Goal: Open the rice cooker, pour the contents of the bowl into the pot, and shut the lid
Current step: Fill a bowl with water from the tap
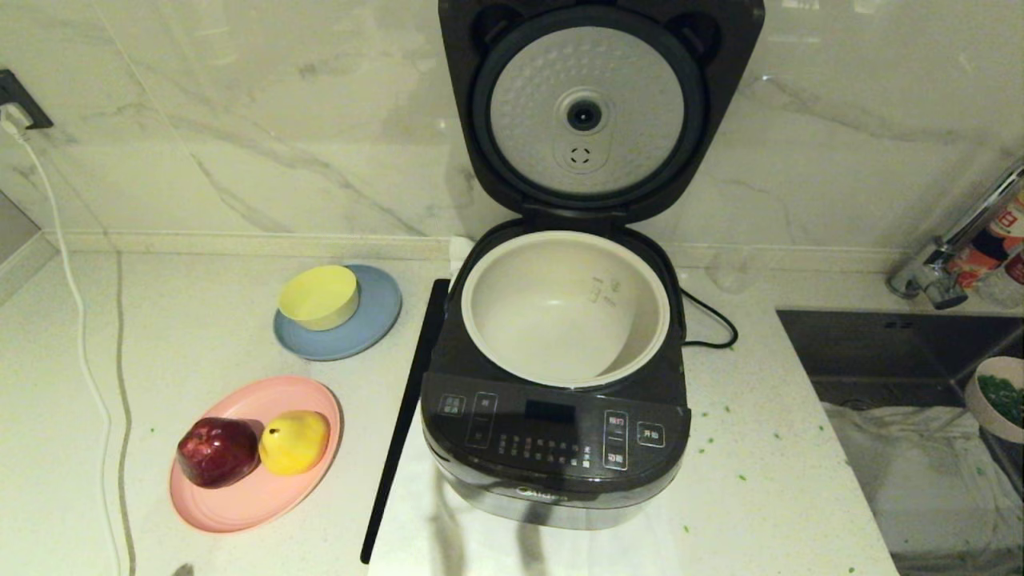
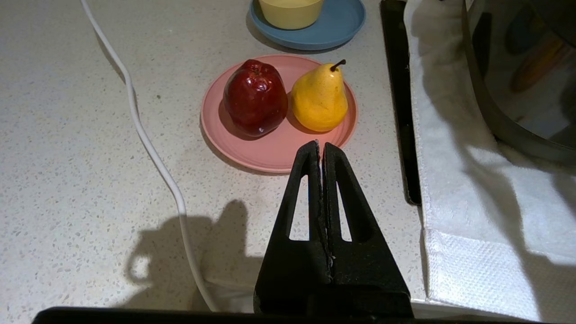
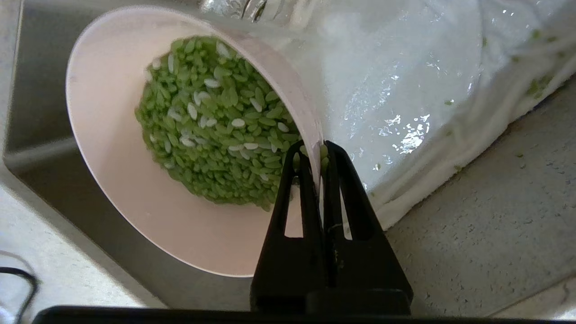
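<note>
The rice cooker stands in the middle of the counter with its lid swung up, dimpled silver plate facing me. The off-white pot inside looks empty. At the far right edge of the head view, over the sink, is the pale pink bowl with green contents. In the right wrist view my right gripper is shut on the rim of the bowl, one finger inside and one outside, with the green grains heaped inside. My left gripper is shut and empty, above the counter near the pink plate.
Left of the cooker lie a pink plate with a red apple and a yellow pear, and a blue plate with a yellow bowl. A white cable runs down the left. The sink and tap are at the right; a white cloth lies under the cooker.
</note>
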Robot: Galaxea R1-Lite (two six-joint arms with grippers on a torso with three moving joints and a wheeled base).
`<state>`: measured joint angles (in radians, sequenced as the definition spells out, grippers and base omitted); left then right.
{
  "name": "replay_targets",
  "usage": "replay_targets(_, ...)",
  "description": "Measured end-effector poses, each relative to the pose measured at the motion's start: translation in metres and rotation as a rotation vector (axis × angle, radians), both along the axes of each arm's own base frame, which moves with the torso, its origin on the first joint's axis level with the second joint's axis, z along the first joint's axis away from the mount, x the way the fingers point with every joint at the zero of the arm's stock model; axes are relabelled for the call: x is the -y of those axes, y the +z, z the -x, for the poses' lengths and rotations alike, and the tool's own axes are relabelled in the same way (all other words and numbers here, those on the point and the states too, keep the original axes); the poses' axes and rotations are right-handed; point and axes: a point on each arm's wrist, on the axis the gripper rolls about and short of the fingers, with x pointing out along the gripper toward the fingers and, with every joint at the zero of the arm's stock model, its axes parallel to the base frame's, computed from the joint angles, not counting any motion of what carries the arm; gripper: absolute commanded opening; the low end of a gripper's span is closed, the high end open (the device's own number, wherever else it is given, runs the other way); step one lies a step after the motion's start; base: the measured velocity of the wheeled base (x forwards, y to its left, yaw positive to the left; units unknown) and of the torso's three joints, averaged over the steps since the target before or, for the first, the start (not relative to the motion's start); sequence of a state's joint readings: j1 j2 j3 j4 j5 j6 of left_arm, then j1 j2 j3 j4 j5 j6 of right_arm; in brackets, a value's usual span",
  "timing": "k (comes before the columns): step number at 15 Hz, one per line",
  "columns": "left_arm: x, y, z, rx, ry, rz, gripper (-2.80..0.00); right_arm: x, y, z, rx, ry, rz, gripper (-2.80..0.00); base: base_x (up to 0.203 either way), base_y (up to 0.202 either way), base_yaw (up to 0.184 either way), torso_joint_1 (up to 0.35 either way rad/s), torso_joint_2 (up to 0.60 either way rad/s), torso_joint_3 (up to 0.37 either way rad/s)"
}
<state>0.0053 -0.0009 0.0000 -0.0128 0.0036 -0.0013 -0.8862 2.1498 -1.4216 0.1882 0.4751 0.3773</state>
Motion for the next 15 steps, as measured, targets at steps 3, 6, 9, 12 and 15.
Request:
replay_targets(3, 0.0, 0.0, 0.0, 0.0, 0.0, 0.0, -2.8, 0.015, 0.001, -0.002, 0.006, -0.001, -0.062, -2.8, 0.0, 0.0, 0.0, 0.0, 0.0, 0.0)
replay_targets(6, 0.0, 0.0, 0.0, 0.0, 0.0, 0.0, -2.8, 0.026, -0.009, -0.006, 0.002, -0.01, -0.079, -2.8, 0.0, 0.0, 0.0, 0.0, 0.0, 0.0)
replay_targets(9, 0.0, 0.0, 0.0, 0.0, 0.0, 0.0, -2.8, 0.033, -0.016, -0.012, 0.005, -0.033, -0.102, -2.8, 0.0, 0.0, 0.0, 0.0, 0.0, 0.0)
replay_targets(12, 0.0, 0.0, 0.0, 0.0, 0.0, 0.0, -2.8, 0.034, -0.016, -0.012, 0.006, -0.033, -0.103, -2.8, 0.0, 0.0, 0.0, 0.0, 0.0, 0.0)
replay_targets(15, 0.0, 0.0, 0.0, 0.0, 0.0, 0.0, -2.8, 0.027, -0.015, -0.009, -0.008, -0.022, -0.118, -2.8, 0.0, 0.0, 0.0, 0.0, 0.0, 0.0)
